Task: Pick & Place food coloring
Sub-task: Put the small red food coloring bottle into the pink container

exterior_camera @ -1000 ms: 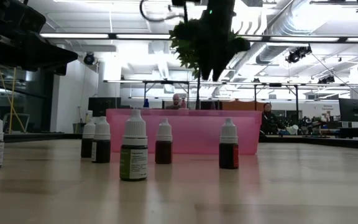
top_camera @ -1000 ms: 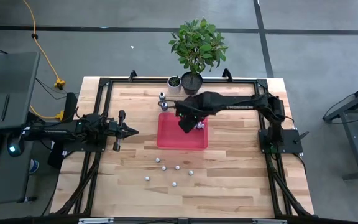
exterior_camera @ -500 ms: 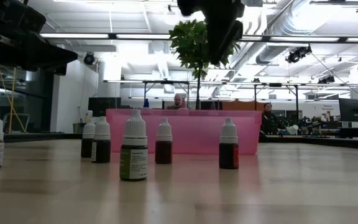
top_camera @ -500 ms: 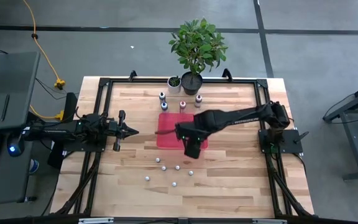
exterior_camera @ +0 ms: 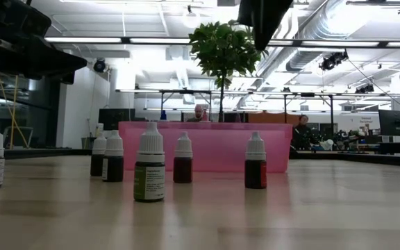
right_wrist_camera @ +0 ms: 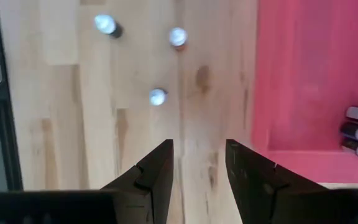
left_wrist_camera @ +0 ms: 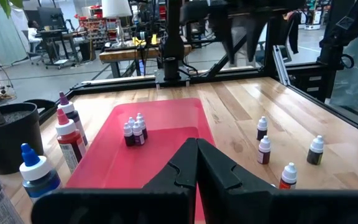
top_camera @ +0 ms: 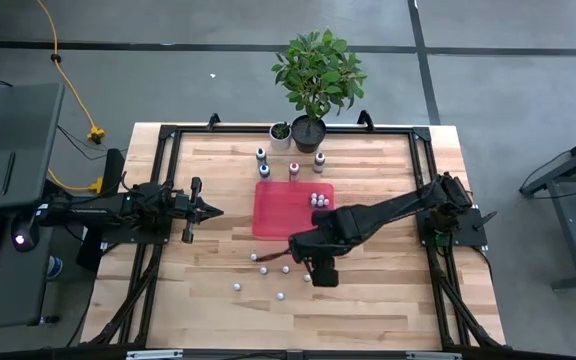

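Progress partial: five food coloring bottles (top_camera: 315, 201) seen inside red tray (top_camera: 278, 222); six left on surface toward near edge. Right gripper (top_camera: 320, 272) held open, empty, above them. Left gripper (top_camera: 206, 210) shut, parked near left edge.

A grey concrete floor (top_camera: 168, 85) surrounds the wooden table (top_camera: 378, 300), crossed by dark seams; a yellow cable (top_camera: 60, 60) trails over it toward a grey desk (top_camera: 8, 140) beside the table. Beyond, the hall is open and brightly lit; ceiling light strips (exterior_camera: 103, 40) and exposed ducts (exterior_camera: 304, 28) run overhead; workbenches (left_wrist_camera: 129, 56) stand farther back.
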`<action>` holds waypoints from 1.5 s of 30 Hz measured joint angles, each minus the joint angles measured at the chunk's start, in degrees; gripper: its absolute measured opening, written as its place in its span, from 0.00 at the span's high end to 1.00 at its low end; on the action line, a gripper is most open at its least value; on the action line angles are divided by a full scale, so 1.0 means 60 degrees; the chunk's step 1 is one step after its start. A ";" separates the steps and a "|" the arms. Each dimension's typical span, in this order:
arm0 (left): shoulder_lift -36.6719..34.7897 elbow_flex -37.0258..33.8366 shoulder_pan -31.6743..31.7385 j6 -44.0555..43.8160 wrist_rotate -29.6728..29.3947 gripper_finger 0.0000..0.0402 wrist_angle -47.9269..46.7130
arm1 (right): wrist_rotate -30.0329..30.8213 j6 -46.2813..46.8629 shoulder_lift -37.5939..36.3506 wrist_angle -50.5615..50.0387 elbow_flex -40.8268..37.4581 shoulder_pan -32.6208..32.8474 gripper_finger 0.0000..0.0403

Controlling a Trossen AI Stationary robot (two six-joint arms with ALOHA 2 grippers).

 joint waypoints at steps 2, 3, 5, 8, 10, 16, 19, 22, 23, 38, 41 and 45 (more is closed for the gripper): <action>0.0003 0.0000 0.0001 0.0000 0.0000 1.00 0.0000 | 0.0000 0.0122 0.0000 0.0038 0.0000 0.0205 0.66; 0.0003 0.0000 0.0004 0.0002 -0.0002 1.00 0.0000 | 0.0000 0.0214 0.0000 0.0076 0.0000 0.0312 0.66; 0.0000 0.0000 0.0004 0.0000 -0.0001 1.00 0.0000 | -0.0001 0.0273 0.0048 0.0172 0.0000 0.0491 0.66; 0.0003 0.0003 0.0000 0.0002 -0.0002 1.00 0.0000 | -0.0037 0.0443 0.0179 0.0203 -0.0004 0.0741 0.66; 0.0003 0.0000 0.0000 0.0000 0.0000 1.00 0.0000 | -0.0127 0.0501 0.0329 0.0291 -0.0004 0.0866 0.66; 0.0002 0.0000 0.0002 0.0002 -0.0002 1.00 0.0000 | -0.0255 0.0174 0.0929 0.0964 -0.0004 0.1041 0.66; 0.0001 0.0002 0.0000 0.0003 0.0000 1.00 0.0000 | -0.0194 -0.0029 0.1187 0.1111 -0.0004 0.0989 0.66; 0.0003 0.0003 0.0004 0.0003 -0.0001 1.00 0.0000 | 0.0087 -0.0103 0.1527 0.1075 -0.0004 0.0903 0.66; 0.0003 0.0002 0.0000 0.0002 -0.0002 1.00 0.0000 | 0.0189 -0.0103 0.1609 0.1103 -0.0005 0.0869 0.66; 0.0000 0.0000 0.0004 0.0000 0.0000 1.00 0.0000 | 0.0203 0.0503 0.2150 0.1337 -0.0015 0.0797 0.66; 0.0002 0.0002 0.0002 0.0002 0.0000 1.00 0.0000 | 0.0233 0.0589 0.2247 0.1369 -0.0004 0.0756 0.66; 0.0003 0.0000 0.0002 0.0000 0.0000 1.00 0.0000 | 0.0240 0.0688 0.2398 0.1421 -0.0004 0.0746 0.66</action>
